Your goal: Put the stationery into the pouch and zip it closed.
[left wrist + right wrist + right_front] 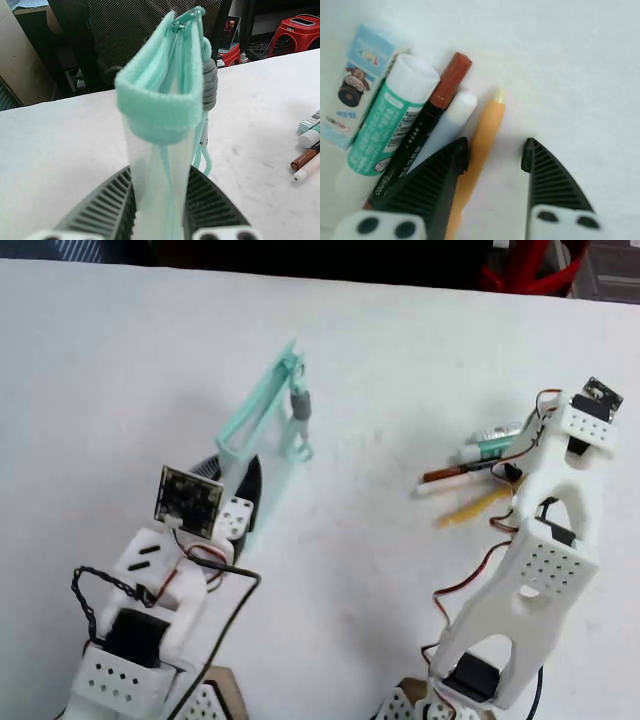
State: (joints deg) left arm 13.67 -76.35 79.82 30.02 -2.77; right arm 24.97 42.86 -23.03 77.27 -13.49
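Currently, the left gripper [161, 176] is clamped on the pouch [155, 112], with both jaws pressed against its clear side panels. The pouch stands on edge above the white desk [400, 370], its mint fabric trim running around the rim. A grey cord stopper [210, 85] hangs at its far end with a mint loop below it.

The right gripper [495, 155] is positioned low over the stationery with its jaws spread. Five items lie side by side on the desk, well apart from the pouch:
- eraser [357, 75] in a pale blue sleeve, outermost
- glue stick [385, 125], green body, white cap
- brown-capped marker [427, 125], black barrel
- white pen [452, 120]
- orange pen [485, 135], lying between the spread jaws, close to one of them; contact cannot be determined.
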